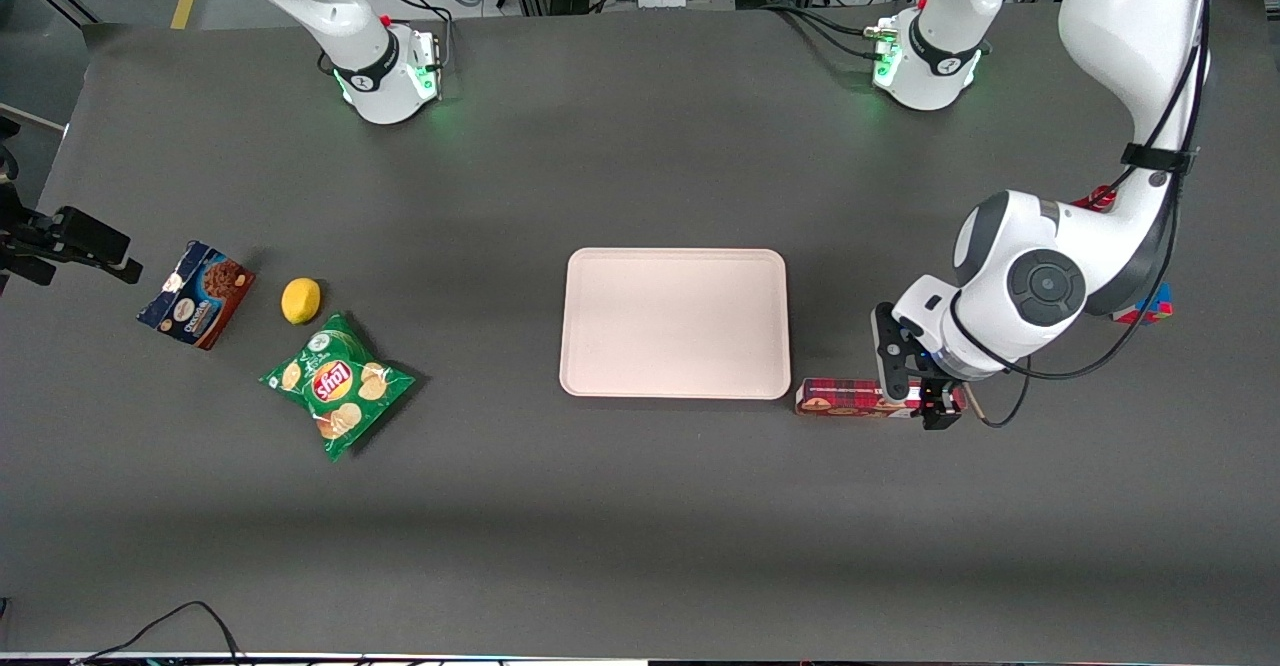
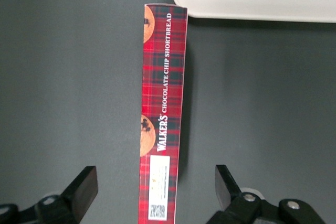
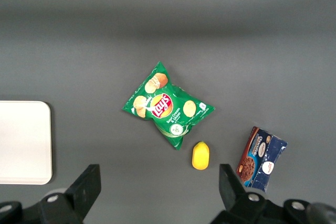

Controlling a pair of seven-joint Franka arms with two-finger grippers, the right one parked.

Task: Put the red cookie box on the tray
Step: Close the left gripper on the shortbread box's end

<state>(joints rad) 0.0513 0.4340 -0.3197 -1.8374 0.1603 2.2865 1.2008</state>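
Pincer (image 2: 156, 190) spread wide above the red cookie box (image 2: 161, 114) — untouched, on the table just beside the tray (image 1: 675, 323).

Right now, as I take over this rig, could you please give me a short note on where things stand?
Gripper: jaws open, hovering above the white-label end of the red cookie box without touching it.
Red cookie box: lying on the table on its narrow side, beside the tray's corner nearest the front camera at the working arm's end. It is not on the tray.
Tray: mid-table, nothing on it.
Done: the gripper is lined up over the box.
Left: go down, close on the box, lift it, carry it over the tray and set it down flat.
Elsewhere: a chip bag, a lemon and a blue cookie box lie toward the parked arm's end.
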